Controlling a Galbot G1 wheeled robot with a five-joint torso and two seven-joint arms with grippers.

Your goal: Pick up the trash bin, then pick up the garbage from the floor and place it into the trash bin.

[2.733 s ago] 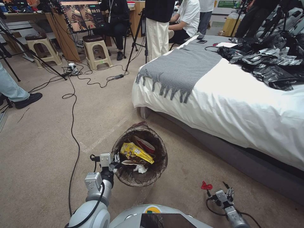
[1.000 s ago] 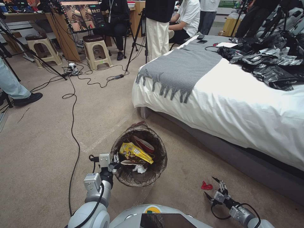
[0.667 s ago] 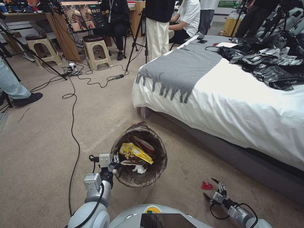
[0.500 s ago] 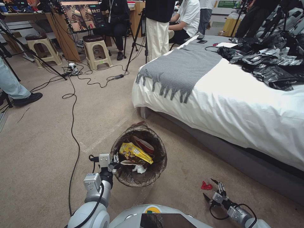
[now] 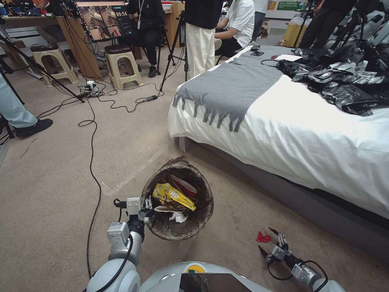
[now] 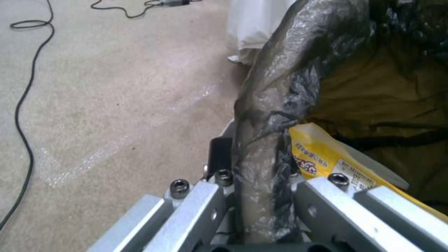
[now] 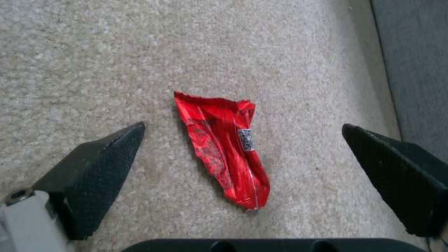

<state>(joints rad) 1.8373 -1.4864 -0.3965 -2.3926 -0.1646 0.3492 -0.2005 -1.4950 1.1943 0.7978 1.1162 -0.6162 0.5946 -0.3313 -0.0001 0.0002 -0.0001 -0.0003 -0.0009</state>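
Your left gripper [image 5: 149, 205] is clamped on the near-left rim of the trash bin [image 5: 178, 234], and the left wrist view shows the dark liner bag [image 6: 275, 115] pinched between its metal fingers [image 6: 327, 206]; the bin sits in front of your base on the beige carpet [image 5: 56, 178], its mouth tipped toward the camera. To its left you have wide bare carpet, crossed by one black cable [image 5: 94, 162] running away from you; to its right the floor narrows toward the grey bed base [image 5: 308, 202], whose edge runs diagonally under the white duvet [image 5: 308, 134]. Your right gripper [image 5: 271, 242] is low over the carpet between the bin and the bed base, its black fingertips [image 7: 100, 164] spread wide; the red wrapper [image 7: 224, 147] lies flat on the floor, apart from both tips and framed between them in the right wrist view; in the head view it lies just to the gripper's left. The bed base edge runs close along one side of that wrapper; the carpet is bare on the other side. The wrapper is creased, shiny red, with a small printed label near its middle. Inside the bin you can see a yellow snack wrapper [image 5: 174, 196], a red-and-white paper cup [image 5: 184, 186] behind it and white tissue [image 5: 178, 216] nearer you.
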